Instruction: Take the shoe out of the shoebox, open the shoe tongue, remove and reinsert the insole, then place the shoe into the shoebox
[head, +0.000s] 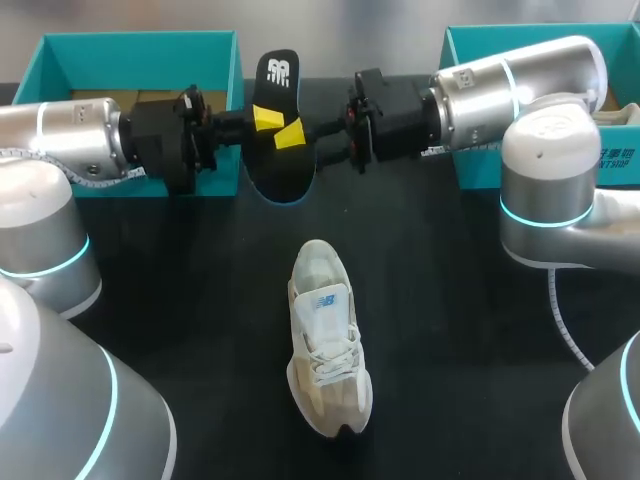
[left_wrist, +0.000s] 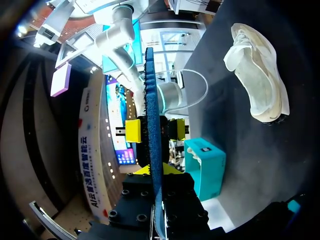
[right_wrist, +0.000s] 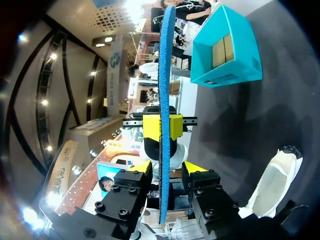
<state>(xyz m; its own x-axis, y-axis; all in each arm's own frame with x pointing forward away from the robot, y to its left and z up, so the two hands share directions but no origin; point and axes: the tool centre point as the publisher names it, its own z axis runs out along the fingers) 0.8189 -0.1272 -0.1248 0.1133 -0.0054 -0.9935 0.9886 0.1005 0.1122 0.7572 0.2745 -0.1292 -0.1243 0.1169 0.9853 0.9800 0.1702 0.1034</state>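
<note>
The insole (head: 278, 82), black on top and blue underneath, is held flat above the table's back, between my two grippers. My left gripper (head: 264, 118) is shut on it; the right wrist view shows the left gripper's yellow pads (right_wrist: 151, 127) pressed to both faces of the insole (right_wrist: 165, 60). My right gripper (head: 292, 136) straddles the same insole (left_wrist: 151, 90) from the other side, open, with a small gap at each finger (right_wrist: 142, 168). The white shoe (head: 325, 340) lies on the table in front, toe towards the robot, apart from both grippers.
A teal shoebox (head: 140, 42) stands at the back left behind my left arm, with brown cardboard inside. A second teal box (head: 470, 40) stands at the back right under my right arm. Black table surface (head: 450, 330) surrounds the shoe.
</note>
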